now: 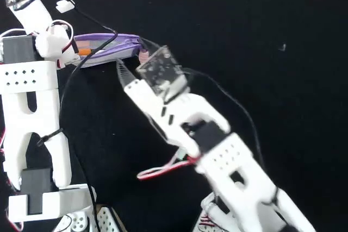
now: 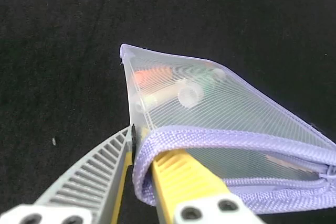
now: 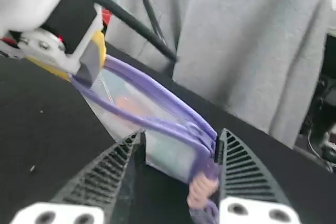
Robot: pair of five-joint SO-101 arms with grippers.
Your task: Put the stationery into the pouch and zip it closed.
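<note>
1. Nearest, at 5 o'clock in the high view, the white plastic right arm [image 1: 234, 161] rises from the near edge. It slants toward 11 o'clock over the black cloth-covered counter [image 1: 261, 52].
2. At its tip, the right tool [image 3: 178, 142] has two dark grey ribbed triangular fingers. It is open, its jaws standing apart on either side of one end of the pouch. One finger touches the purple edging there.
3. A small pink zip pull [image 3: 202, 192] hangs between those fingers, just beside the end of the zip.
4. The translucent ribbed-plastic pouch with purple fabric zip edging [image 1: 109, 42] sits at about 10 o'clock on the counter. Its long side runs from 9 toward 3 o'clock. Its two purple edges are apart along most of their length, so the zip is undone.
5. Inside the pouch, the stationery [image 2: 157, 74] shows through the wall: an orange-red pen, white-capped pens and something green.
6. The left tool [image 2: 142, 145] is closed on the pouch's purple edge at the end away from the pull. Its yellow finger [image 2: 178, 174] is inside the mouth and its grey ribbed finger [image 2: 100, 166] is outside.
7. The white left arm [image 1: 30, 96] runs along 9 o'clock.
8. Farthest, at 12 o'clock beyond the counter, hangs a grey cloth [image 3: 252, 51].
</note>
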